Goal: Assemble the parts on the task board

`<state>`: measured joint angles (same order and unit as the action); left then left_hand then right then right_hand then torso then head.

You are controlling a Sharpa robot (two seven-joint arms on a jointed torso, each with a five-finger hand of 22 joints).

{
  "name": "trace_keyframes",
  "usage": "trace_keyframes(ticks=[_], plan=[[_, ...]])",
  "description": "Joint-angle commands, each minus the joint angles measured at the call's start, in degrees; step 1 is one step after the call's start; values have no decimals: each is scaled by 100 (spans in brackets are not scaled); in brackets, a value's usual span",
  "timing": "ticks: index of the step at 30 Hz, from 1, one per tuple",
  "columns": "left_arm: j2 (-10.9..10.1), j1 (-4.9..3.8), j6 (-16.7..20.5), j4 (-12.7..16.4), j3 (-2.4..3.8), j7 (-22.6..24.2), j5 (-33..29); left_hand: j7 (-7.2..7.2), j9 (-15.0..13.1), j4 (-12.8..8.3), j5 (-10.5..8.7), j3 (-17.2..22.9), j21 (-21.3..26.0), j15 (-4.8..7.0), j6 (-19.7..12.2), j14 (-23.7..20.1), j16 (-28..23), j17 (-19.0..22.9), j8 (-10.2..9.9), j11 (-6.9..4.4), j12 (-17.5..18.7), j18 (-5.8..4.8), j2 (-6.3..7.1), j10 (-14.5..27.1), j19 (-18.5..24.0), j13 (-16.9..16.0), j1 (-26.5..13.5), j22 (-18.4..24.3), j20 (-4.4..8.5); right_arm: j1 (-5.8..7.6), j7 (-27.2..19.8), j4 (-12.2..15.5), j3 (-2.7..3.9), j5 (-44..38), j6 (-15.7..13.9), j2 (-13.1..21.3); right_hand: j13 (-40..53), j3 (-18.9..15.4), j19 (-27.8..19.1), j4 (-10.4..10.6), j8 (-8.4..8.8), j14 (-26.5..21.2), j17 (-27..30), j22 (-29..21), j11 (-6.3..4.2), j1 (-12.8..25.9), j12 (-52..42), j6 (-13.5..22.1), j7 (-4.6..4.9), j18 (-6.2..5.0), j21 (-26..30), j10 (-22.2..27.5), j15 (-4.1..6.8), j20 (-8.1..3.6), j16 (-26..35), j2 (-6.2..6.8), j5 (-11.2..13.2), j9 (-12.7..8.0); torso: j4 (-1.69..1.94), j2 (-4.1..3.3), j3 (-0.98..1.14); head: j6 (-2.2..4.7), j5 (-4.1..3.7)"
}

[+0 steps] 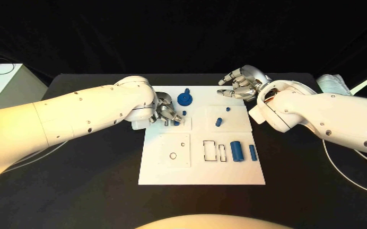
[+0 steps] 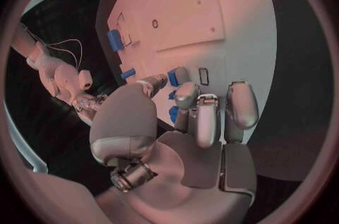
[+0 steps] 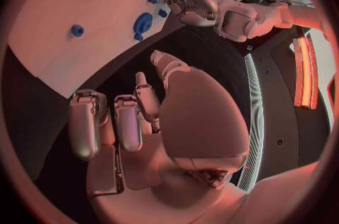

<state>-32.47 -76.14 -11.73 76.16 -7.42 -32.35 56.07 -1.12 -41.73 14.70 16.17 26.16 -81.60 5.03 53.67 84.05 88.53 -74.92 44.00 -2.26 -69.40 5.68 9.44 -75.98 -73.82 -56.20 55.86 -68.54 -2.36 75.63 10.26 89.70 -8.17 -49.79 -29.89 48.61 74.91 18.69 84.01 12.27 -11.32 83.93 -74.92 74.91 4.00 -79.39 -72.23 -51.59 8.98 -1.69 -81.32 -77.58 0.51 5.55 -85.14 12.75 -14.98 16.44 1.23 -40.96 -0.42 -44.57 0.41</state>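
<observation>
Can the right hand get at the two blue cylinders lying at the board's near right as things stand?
Probably yes. The right hand hovers open off the task board's far edge, holding nothing, and the blue cylinders lie uncovered on its side; the left hand works elsewhere.

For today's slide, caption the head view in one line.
Left robot hand hovers above small blue parts on the white task board; right robot hand hovers behind.

Two white arms, two silver hands.
The left arm [image 1: 84, 115] and right arm [image 1: 317, 113] wear smooth, rounded white shells dotted with small dark screws; the left hand [image 1: 167, 113] and right hand [image 1: 241, 83] are silver metal with pale grey finger pads.
</observation>
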Motion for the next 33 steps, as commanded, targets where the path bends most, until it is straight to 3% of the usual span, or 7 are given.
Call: trace_keyframes(ticks=[1, 17, 25, 28, 33], plan=[[-36, 18, 21, 43, -7, 55, -33, -29, -8, 1, -25, -41, 28, 19, 10, 496, -2, -1166, -15, -7, 19, -103, 12, 48, -36, 2, 54, 5, 4, -4, -66, 8, 0, -7, 35, 3, 10, -6, 143, 43, -34, 374, -631, 925, 11, 55, 34, 31, 11, -56, 11, 44, -31, 23, 21, 22, 18, -8, 11, 8, -2, -10, -1], [-171, 18, -1, 143, 8, 63, 6, -17, -19, 15, -51, -81, 24, 27, 24, 505, 10, -1196, -17, -18, -9, -106, -4, 23, -49, -42, 201, -10, 2, -11, -63, 5, 0, -6, 46, 8, 12, -7, 144, 49, -36, 373, -629, 926, 10, 60, 30, 36, 11, -55, 11, 40, -30, 23, 24, 22, 38, -9, 2, 5, 3, -13, 8], [-180, 18, 88, 163, 45, 142, -44, -23, -23, 70, -93, -156, 30, 26, 25, 504, 6, -1189, -26, -14, -2, -104, 34, 28, -44, -35, 225, -3, 0, -16, -62, 1, 0, -6, 47, 4, 12, -7, 144, 49, -36, 373, -629, 926, 10, 60, 30, 36, 11, -55, 11, 40, -30, 23, 24, 22, 38, -9, 2, 9, 11, -2, 14], [-179, 18, 156, 162, 51, 184, -87, -31, -32, 191, -410, -342, 30, 18, 40, 503, 5, -1189, -45, -6, -1, -106, 56, 27, -52, -42, 229, -16, -3, -18, -58, -4, 0, -6, 48, 3, 12, -7, 144, 49, -36, 373, -629, 926, 10, 60, 30, 36, 11, -55, 11, 40, -30, 23, 24, 22, 38, -9, 2, 9, 10, 0, 9], [-190, 19, 297, 184, 55, 248, -141, -34, -34, 199, -498, -404, 35, 17, 40, 501, 0, -1180, -54, -3, 13, -104, 47, 37, -46, -24, 218, -8, -4, -20, -57, -10, 0, -6, 51, 0, 12, -7, 144, 49, -36, 373, -629, 926, 10, 60, 30, 36, 11, -55, 11, 40, -30, 23, 24, 22, 38, -9, 0, 8, 8, 12, 6]])
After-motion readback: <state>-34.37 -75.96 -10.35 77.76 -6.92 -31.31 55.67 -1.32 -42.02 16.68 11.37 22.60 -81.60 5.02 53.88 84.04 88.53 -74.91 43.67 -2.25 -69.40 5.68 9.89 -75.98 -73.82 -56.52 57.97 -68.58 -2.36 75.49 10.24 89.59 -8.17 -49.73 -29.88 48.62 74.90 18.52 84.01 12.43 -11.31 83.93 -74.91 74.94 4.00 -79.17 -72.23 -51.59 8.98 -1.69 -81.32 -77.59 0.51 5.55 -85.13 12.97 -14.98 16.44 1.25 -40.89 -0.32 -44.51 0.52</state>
